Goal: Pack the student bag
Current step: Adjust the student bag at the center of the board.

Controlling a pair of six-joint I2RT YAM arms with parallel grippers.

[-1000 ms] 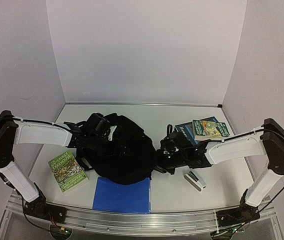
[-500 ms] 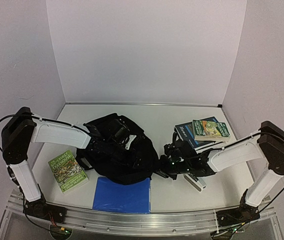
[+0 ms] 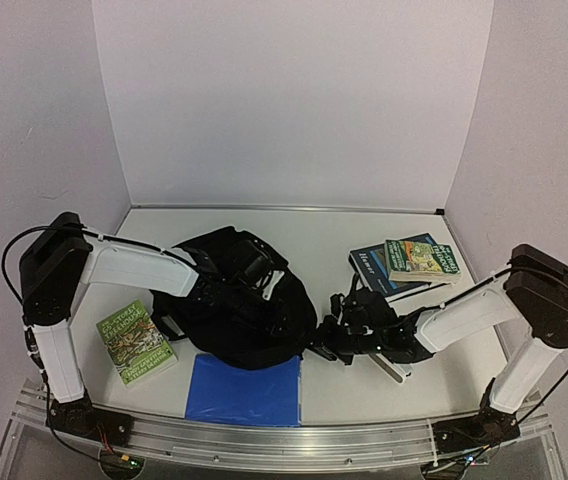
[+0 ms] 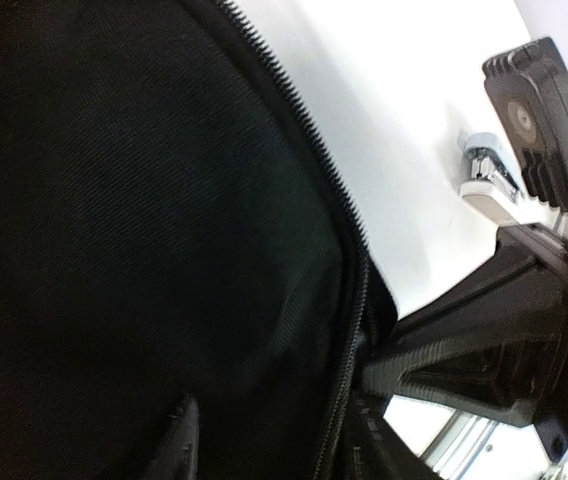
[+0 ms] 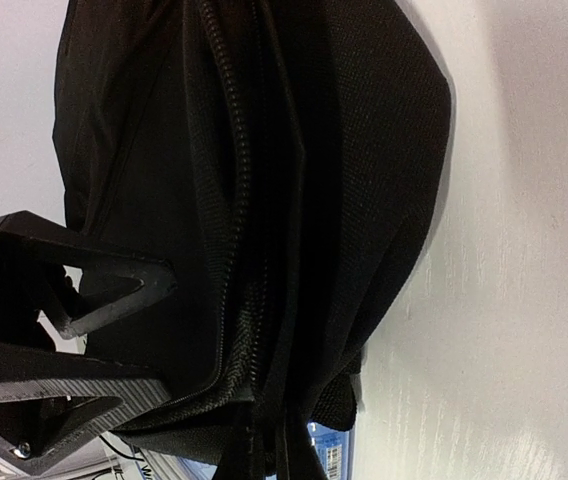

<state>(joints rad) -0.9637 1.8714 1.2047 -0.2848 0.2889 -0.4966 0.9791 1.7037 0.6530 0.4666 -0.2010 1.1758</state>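
One student bag (image 3: 226, 318) mid-worktop (image 3: 314, 232). My right jaws are clenched on its right zip edge. My left jaws are at its near right edge, grip unclear. Three books: a green book (image 3: 136, 343) left of it, a stacked pair (image 3: 404, 262) right. One blue folder (image 3: 244, 390) in front.

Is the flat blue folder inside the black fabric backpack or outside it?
Outside: the blue folder lies on the table, nearer than the backpack.

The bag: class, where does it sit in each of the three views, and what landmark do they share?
Top external: bag centre-left on the table.
Left wrist: bag fills the left.
Right wrist: bag fills upper left and centre.
Shared landmark: the white table.
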